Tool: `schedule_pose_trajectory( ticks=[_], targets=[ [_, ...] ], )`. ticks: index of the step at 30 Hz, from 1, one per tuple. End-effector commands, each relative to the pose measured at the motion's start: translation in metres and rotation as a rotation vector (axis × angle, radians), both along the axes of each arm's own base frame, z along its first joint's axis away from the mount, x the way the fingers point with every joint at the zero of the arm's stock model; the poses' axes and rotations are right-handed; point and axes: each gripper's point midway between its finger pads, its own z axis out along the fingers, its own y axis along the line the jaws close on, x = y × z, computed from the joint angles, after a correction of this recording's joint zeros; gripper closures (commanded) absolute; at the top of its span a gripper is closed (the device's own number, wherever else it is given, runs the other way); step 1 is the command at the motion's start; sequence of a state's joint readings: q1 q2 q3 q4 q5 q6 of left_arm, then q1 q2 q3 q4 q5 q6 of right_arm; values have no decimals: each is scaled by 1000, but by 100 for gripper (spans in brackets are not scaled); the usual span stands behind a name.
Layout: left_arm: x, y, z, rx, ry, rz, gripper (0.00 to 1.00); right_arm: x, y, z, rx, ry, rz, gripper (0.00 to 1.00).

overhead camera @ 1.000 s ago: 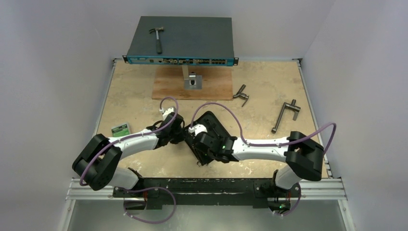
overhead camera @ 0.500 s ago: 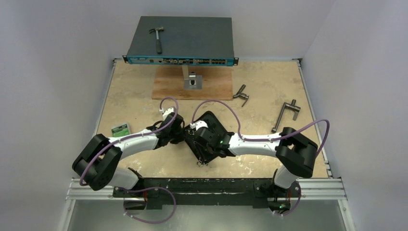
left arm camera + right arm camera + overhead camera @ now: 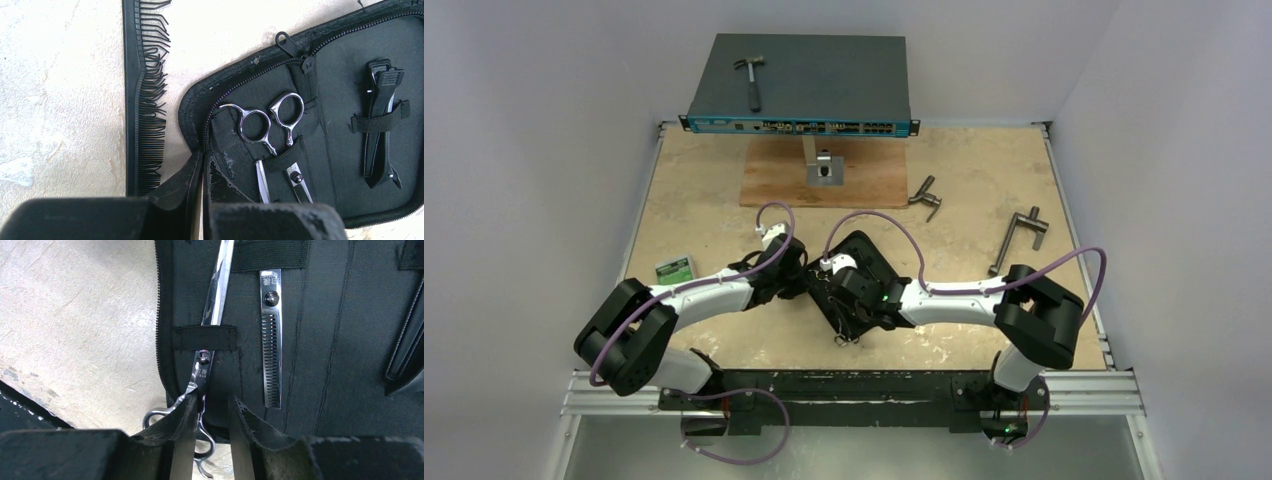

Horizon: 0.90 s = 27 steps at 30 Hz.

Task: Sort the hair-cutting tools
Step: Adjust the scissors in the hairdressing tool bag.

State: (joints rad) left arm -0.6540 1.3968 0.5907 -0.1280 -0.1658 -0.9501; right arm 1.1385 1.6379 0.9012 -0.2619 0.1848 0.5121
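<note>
An open black case (image 3: 869, 262) lies mid-table. In the left wrist view, thinning scissors (image 3: 265, 130) and a black hair clip (image 3: 382, 130) sit under its straps, and a black comb (image 3: 142, 100) lies on the table beside it. My left gripper (image 3: 202, 160) is shut on the case's zipper rim. In the right wrist view, plain scissors (image 3: 212, 315) lie half under a strap (image 3: 205, 337), with their handles past the case's edge. My right gripper (image 3: 214, 400) stands open around their shank, which rests against the left finger (image 3: 187, 412). The toothed blade (image 3: 271, 340) lies beside it.
Two grey T-handled tools (image 3: 926, 195) (image 3: 1017, 238) lie at the right. A hammer (image 3: 751, 80) rests on a network switch (image 3: 804, 85) at the back, above a wooden board (image 3: 824, 175). A small green pack (image 3: 674, 270) lies beyond my left arm.
My right arm has reached further left over the case, and its jaws widened and then narrowed. The left arm has not moved.
</note>
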Motion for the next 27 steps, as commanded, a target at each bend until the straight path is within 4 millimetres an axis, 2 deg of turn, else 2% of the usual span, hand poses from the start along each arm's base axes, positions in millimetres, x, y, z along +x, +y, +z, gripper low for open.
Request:
schedule_pose_trajectory(
  ticks=[1, 8, 10, 14, 27],
  targets=[
    [-12, -5, -9, -15, 40, -34, 100, -1, -8, 2, -4, -18, -1, 73],
    [-12, -5, -9, -18, 41, -34, 100, -6, -7, -6, -16, 6, 33, 78],
    [-13, -5, -9, -19, 41, -32, 100, -6, -8, -9, -25, 8, 35, 83],
    [-14, -7, -10, -22, 44, -42, 100, -3, -9, -13, -49, -1, 43, 100],
    [-19, -27, -8, -80, 24, -94, 100, 8, 0, -9, -59, -57, 104, 100]
  ],
)
